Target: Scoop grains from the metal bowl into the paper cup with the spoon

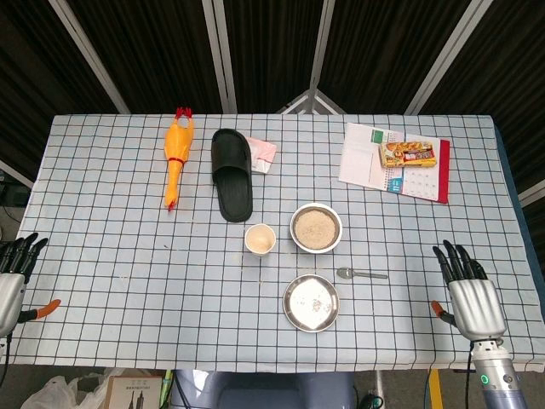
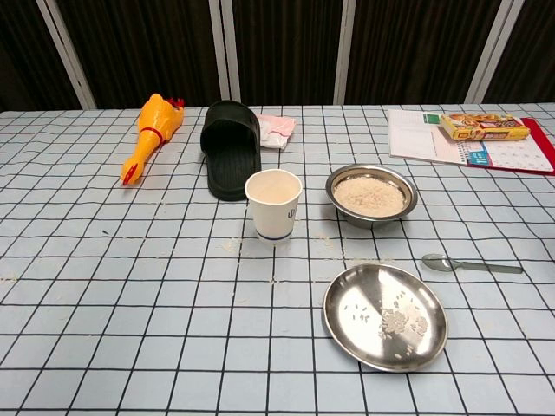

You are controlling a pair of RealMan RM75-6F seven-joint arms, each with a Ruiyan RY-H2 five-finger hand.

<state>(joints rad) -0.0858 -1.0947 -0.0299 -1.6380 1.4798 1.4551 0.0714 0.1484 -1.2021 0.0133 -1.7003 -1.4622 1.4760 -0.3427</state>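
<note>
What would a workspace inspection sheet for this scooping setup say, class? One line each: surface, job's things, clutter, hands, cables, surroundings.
Surface: checked tablecloth, stray grains near the cup.
Job's things: metal bowl holds grains; paper cup upright to its left; spoon lies untouched on the cloth.
Clutter: metal plate with a few grains, black slipper, rubber chicken, calendar under a snack box, pink packet.
Hands: left hand and right hand open at the table's near edge.
Cables: none on the cloth, some below the near edge.
Surroundings: dark panels behind.

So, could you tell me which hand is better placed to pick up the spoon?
Right hand: the grey metal spoon lies on its side of the table; the left hand sits at the left edge.
</note>
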